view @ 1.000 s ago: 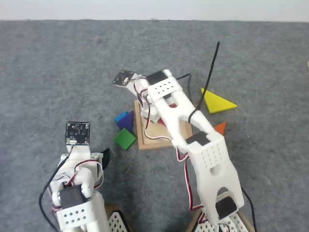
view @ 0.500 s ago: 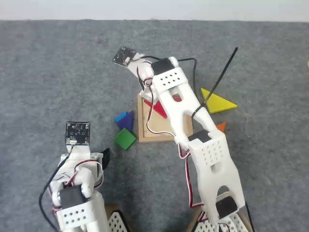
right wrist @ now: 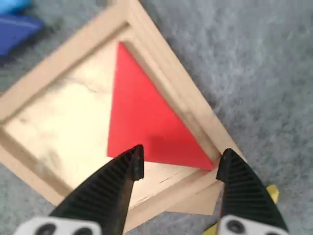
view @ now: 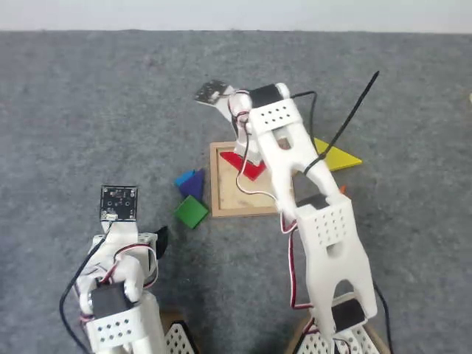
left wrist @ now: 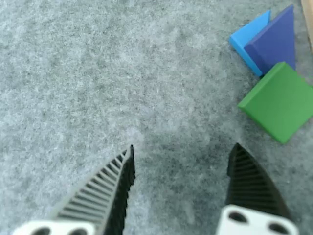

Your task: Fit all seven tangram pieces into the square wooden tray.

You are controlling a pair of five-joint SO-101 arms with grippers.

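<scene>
The square wooden tray lies mid-table with a red triangle flat inside along its far edge. My right gripper hangs open just above that triangle, holding nothing; its arm crosses the tray. A green square, a dark blue triangle and a light blue piece lie on the carpet left of the tray. A yellow triangle sits right of the tray. My left gripper is open over bare carpet, near the green square.
Grey carpet covers the whole table. A small orange tip peeks out beside the right arm. A black cable sticks up over the yellow triangle. Both arm bases stand at the front edge.
The right arm swung right and farther back, uncovering the red triangle now lying in the tray. The left arm stayed still.
</scene>
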